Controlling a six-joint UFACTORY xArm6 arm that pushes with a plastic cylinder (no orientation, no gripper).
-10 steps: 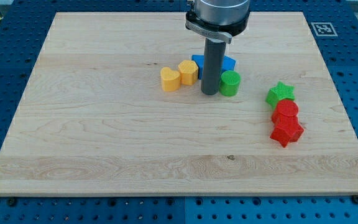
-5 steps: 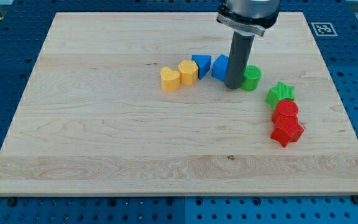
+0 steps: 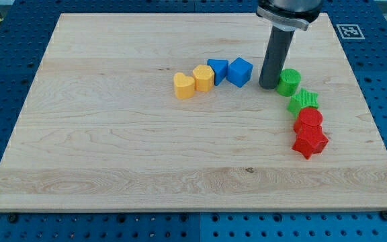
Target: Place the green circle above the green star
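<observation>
The green circle (image 3: 289, 82) sits on the wooden board, just above and slightly left of the green star (image 3: 304, 101), close to it or touching. My tip (image 3: 269, 86) rests on the board against the circle's left side. The rod rises straight up from it to the view's top.
A red circle (image 3: 309, 120) and a red star (image 3: 310, 142) lie in a column below the green star. To the left of my tip stand a blue cube (image 3: 240, 71), a blue triangle-like block (image 3: 217, 70), a yellow hexagon (image 3: 203, 78) and a yellow heart (image 3: 184, 86). The board's right edge (image 3: 375, 134) is nearby.
My tip has moved to the right and slightly up, pushing the green circle from beside the blue blocks to just above the green star. The other blocks have not moved.
</observation>
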